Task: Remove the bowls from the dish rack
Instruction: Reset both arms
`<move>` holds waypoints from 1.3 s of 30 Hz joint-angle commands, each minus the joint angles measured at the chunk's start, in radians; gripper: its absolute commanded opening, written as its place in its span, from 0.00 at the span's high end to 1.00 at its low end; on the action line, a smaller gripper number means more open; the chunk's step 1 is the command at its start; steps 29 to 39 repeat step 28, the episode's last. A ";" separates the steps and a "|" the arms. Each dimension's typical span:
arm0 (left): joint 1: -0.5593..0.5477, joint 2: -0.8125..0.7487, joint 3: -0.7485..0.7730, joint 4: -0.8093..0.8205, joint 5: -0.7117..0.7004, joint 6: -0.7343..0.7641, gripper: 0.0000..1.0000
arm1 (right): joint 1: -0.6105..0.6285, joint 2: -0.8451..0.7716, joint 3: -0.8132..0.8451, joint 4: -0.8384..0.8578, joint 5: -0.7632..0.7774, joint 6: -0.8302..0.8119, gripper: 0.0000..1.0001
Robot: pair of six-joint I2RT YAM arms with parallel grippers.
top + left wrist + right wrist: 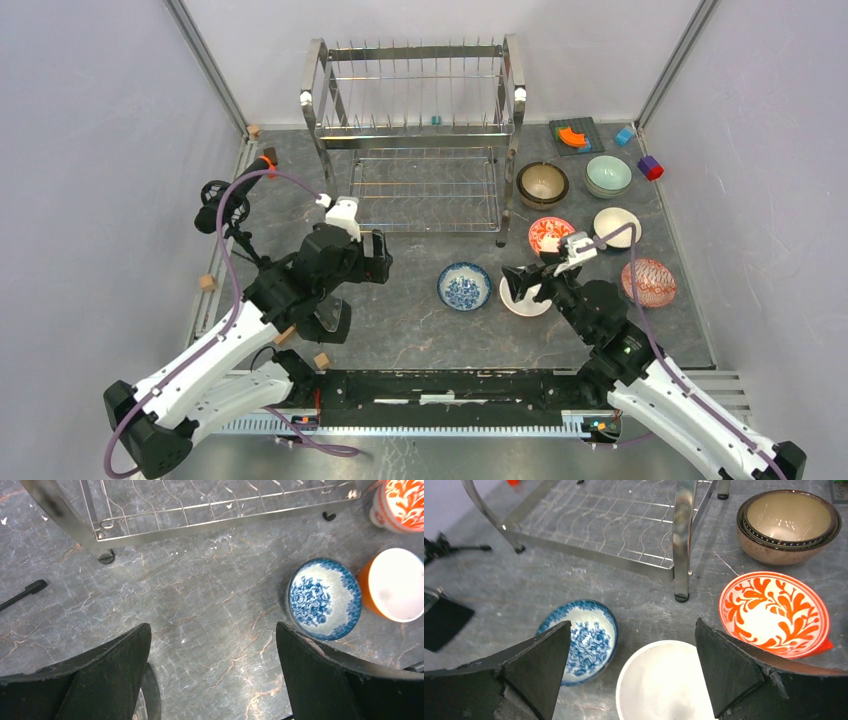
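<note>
The bench [420, 330] is a dark grey slab with a marble look, crossed by thin brownish veins. Pale plain walls [90, 150] close it on the left, the back and the right, and metal posts [210, 65] stand in the two back corners.

The dish rack [425, 140] stands at the back of the bench, near the middle, with its feet on the stone. All the bowls I can see are on the bench, outside the rack. The brown-gold bowl [542, 184] and the pale green bowl [608, 175] sit just to its right. The cream bowl [616, 226] and the red leaf bowl [551, 236] are a little nearer to me. A second red-patterned bowl [648, 282] lies close to the right edge. The blue-and-white bowl [464, 286] stands in front of the rack.

My right tool [633, 625] has its jaws wide apart and clamps nothing. It hangs over the white bowl [664, 680], which is orange on the outside and stands beside the blue-and-white one. My left tool [212, 630] also has its jaws apart, with only bare stone between them.

Some toy blocks [650, 167] lie in the back right corner, and small wooden cubes [207, 283] lie along the left edge.
</note>
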 commanded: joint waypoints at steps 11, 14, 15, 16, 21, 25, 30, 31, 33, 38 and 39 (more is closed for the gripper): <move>-0.012 -0.020 -0.007 0.038 -0.269 -0.305 0.00 | -0.003 -0.034 0.014 0.131 0.184 0.202 0.02; -0.014 0.003 0.018 -0.003 -0.317 -0.357 0.00 | -0.002 0.005 0.043 0.115 0.171 0.167 0.02; -0.015 0.005 0.026 -0.011 -0.324 -0.376 0.00 | -0.002 0.006 0.041 0.134 0.156 0.156 0.02; -0.016 0.006 0.035 -0.020 -0.332 -0.404 0.00 | -0.002 0.002 0.031 0.158 0.142 0.153 0.02; -0.019 0.035 0.125 -0.092 -0.355 -0.462 0.00 | -0.001 -0.062 -0.065 0.350 0.106 0.152 0.02; -0.019 0.029 0.132 -0.053 -0.320 -0.279 0.00 | -0.001 -0.066 -0.075 0.370 0.109 0.127 0.02; -0.019 -0.039 0.071 0.025 -0.315 -0.206 0.00 | -0.002 -0.057 -0.064 0.344 0.114 0.114 0.02; -0.019 -0.039 0.071 0.025 -0.315 -0.206 0.00 | -0.002 -0.057 -0.064 0.344 0.114 0.114 0.02; -0.019 -0.039 0.071 0.025 -0.315 -0.206 0.00 | -0.002 -0.057 -0.064 0.344 0.114 0.114 0.02; -0.019 -0.039 0.071 0.025 -0.315 -0.206 0.00 | -0.002 -0.057 -0.064 0.344 0.114 0.114 0.02; -0.019 -0.039 0.071 0.025 -0.315 -0.206 0.00 | -0.002 -0.057 -0.064 0.344 0.114 0.114 0.02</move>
